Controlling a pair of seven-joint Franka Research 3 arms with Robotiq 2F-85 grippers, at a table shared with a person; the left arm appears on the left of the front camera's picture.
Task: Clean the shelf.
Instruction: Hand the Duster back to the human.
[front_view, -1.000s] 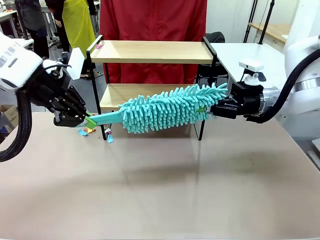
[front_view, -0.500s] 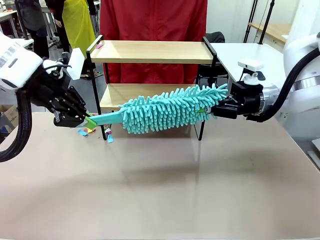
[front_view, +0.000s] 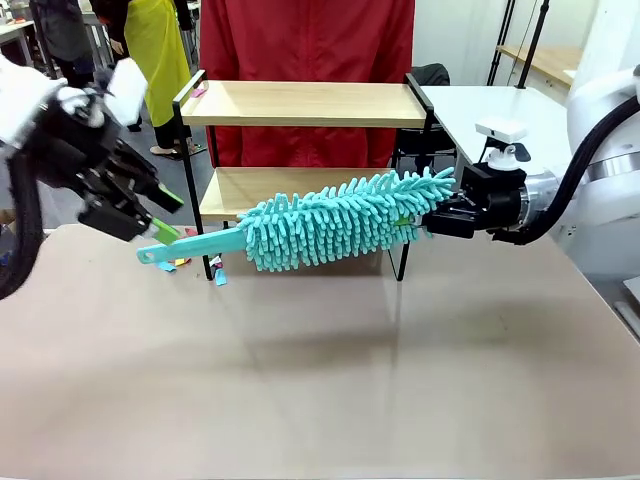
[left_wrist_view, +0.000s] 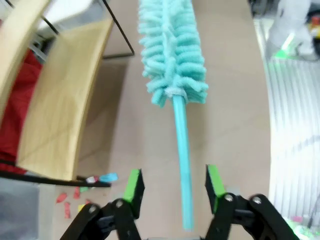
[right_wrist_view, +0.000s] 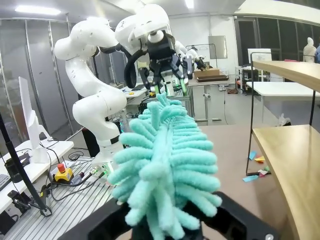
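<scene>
— Standing where, the shelf (front_view: 300, 105)?
— At the beige table's (front_view: 330, 380) far edge; paper scraps (front_view: 180, 262) by its leg.
— Grippers?
— Right gripper (front_view: 432, 220) clamps the teal duster (front_view: 340, 217); left gripper (front_view: 150, 210) gapes, handle free.

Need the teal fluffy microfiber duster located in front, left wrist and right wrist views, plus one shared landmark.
Front: teal fluffy microfiber duster lies across mid-picture before the shelf, handle end at left.
Left wrist: upper centre, its thin handle running down between that tool's green pads.
Right wrist: fills lower centre, head-on.
Shared landmark: two-tier light wooden shelf in a black frame, behind the duster in front, at left edge in left wrist, at right edge in right wrist.
</scene>
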